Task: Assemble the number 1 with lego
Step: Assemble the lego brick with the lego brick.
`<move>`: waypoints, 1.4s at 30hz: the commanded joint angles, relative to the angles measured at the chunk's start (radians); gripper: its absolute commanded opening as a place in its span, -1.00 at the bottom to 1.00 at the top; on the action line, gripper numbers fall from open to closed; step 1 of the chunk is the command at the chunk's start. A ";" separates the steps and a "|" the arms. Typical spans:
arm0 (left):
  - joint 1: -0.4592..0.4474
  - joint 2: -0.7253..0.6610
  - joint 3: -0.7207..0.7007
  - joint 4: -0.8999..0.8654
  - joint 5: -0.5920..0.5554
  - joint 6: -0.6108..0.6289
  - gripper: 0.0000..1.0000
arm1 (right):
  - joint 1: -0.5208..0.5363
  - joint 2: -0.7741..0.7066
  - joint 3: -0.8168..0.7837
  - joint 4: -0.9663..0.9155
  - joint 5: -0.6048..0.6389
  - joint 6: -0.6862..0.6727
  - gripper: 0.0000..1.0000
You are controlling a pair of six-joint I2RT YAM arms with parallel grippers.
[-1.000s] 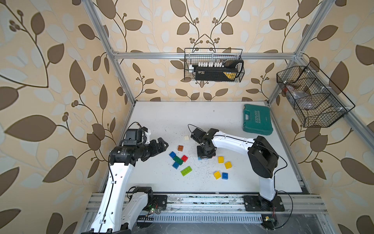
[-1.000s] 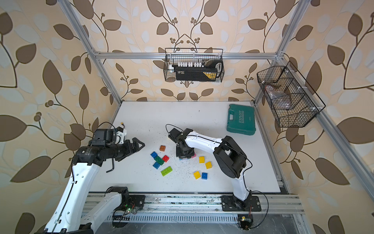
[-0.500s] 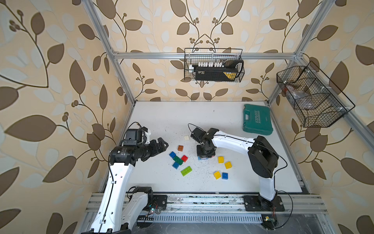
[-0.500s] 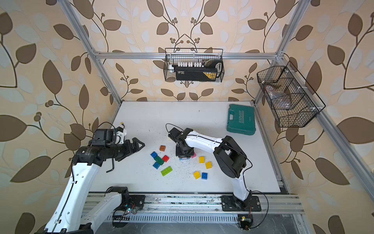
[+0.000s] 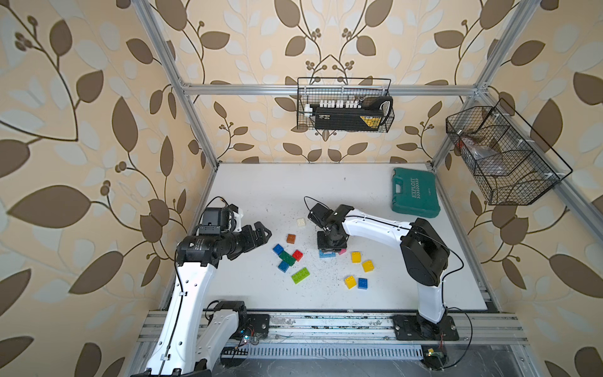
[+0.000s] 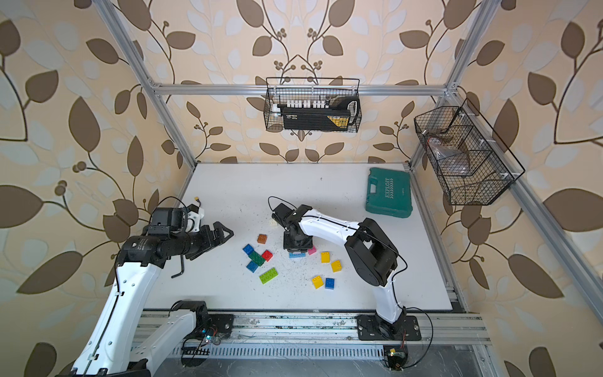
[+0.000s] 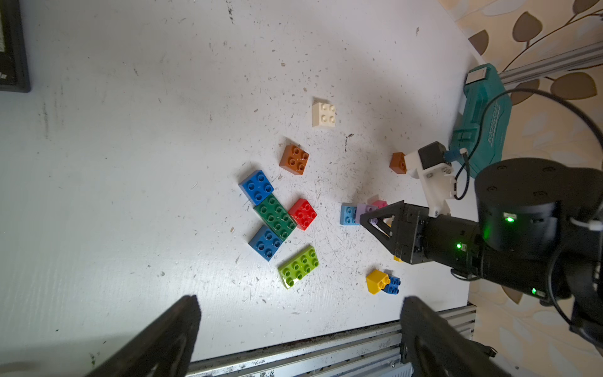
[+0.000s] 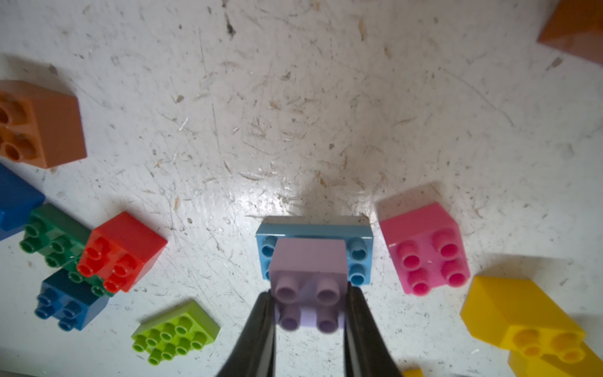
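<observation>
Two bricks into the number 1: clamped the right gripper [image 8: 310, 293] on a lilac brick [image 8: 310, 261] by its opposite side walls, probably to leave the studs free and to push straight down. Held that square brick, studs up, just above the middle of a light-blue brick [image 8: 359, 254] lying flat on the table [image 5: 261, 189], with a pair of blue studs bare at each end; not yet set on it. Laid the longer blue brick with its long axis running from one finger to the other and, in both top views, roughly along the table's front edge, likely as the foot of the numeral. Left a pink brick [image 8: 424, 251] just beside one end. Held the left gripper [image 5: 262, 234] well apart at the table's left side, jaws spread wide and empty, seemingly to give room. Left a green brick [image 5: 287, 258] and a lime brick [image 5: 300, 275], both long, lying between the arms, unused.
</observation>
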 commanded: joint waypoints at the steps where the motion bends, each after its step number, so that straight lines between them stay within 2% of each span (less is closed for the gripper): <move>1: -0.001 -0.016 0.005 0.005 0.008 0.006 0.98 | -0.002 0.032 -0.014 0.002 0.013 0.014 -0.87; 25: -0.001 -0.020 0.005 0.005 0.005 0.006 0.98 | 0.028 0.012 -0.085 0.011 0.025 0.044 -0.89; 42: -0.001 -0.020 0.006 0.005 0.003 0.005 0.98 | 0.017 0.061 -0.113 0.031 0.039 0.063 -0.90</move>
